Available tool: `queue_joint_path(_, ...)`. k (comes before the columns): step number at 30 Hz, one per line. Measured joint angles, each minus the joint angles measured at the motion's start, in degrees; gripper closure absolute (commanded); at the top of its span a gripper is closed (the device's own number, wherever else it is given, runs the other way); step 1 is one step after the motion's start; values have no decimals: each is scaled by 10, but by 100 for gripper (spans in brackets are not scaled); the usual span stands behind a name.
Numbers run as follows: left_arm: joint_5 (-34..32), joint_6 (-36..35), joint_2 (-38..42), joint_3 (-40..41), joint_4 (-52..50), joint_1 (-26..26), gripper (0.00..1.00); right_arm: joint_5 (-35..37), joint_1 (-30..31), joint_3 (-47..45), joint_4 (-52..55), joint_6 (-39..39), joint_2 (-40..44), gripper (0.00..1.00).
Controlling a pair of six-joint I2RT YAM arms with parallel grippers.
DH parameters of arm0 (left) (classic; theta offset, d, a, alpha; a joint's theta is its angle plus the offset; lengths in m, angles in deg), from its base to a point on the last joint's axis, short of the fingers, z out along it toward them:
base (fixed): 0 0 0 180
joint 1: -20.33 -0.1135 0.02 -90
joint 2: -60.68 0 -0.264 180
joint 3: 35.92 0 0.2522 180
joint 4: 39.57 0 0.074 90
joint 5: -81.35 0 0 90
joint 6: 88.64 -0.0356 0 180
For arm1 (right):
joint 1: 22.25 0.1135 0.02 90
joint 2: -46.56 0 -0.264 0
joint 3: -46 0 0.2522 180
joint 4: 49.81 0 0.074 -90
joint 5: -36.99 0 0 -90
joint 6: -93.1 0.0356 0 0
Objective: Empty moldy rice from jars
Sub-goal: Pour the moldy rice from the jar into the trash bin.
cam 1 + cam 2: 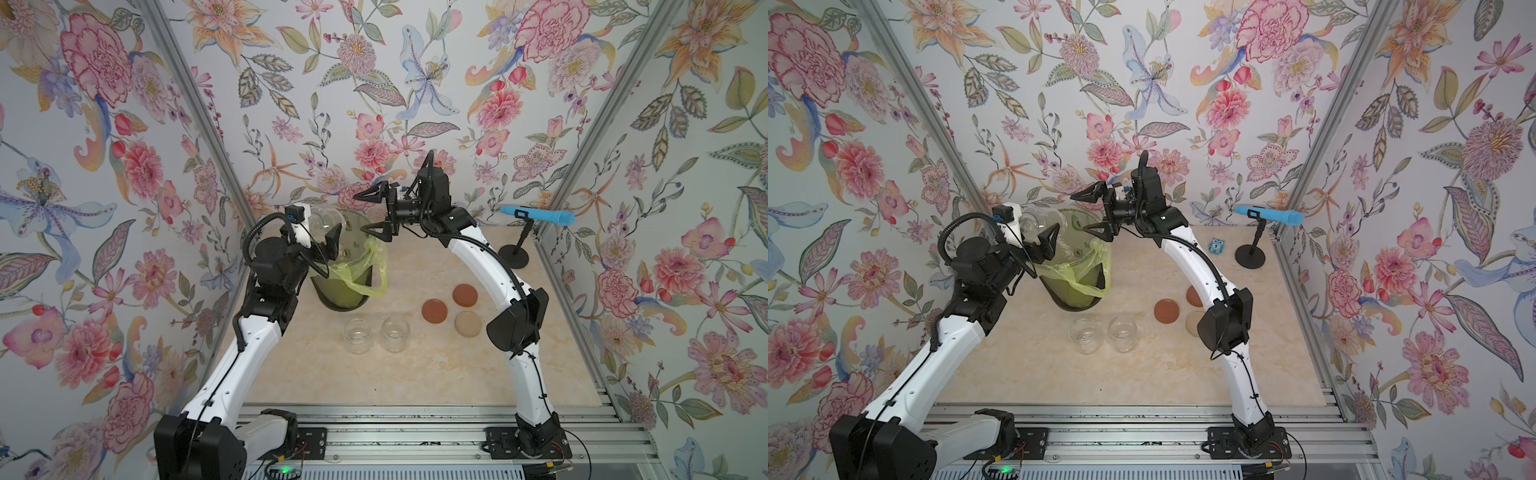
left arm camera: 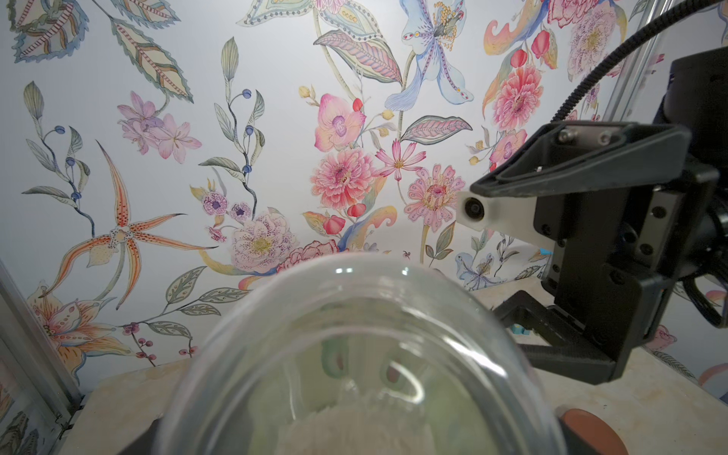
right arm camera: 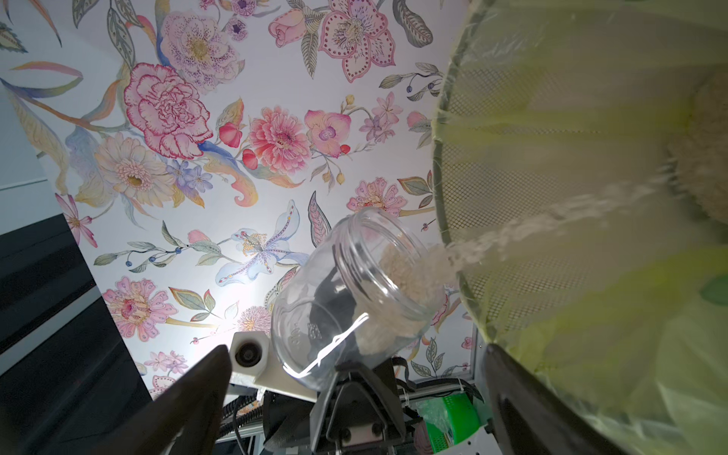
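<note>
Got the left gripper (image 1: 318,230) clamped on a tilted jar (image 3: 346,299) at the rim of the green bin (image 1: 351,293), dumping moldy rice (image 3: 398,272) in. Got the right gripper (image 1: 359,212) gaping wide, empty, up by that bin.

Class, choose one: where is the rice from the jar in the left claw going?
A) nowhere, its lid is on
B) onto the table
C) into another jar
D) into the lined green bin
D: the tilted, lidless jar sends a stream of rice over the rim of the bin.
</note>
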Motion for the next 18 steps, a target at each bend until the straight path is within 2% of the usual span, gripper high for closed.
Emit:
queue_joint_path(9,-4,-2,-24,-66,-102,0,100,8,1,17,57,-169,1,0)
queue_joint_path(18,-17,-2,-51,-135,-199,-1,100,59,1,16,139,-309,8,0)
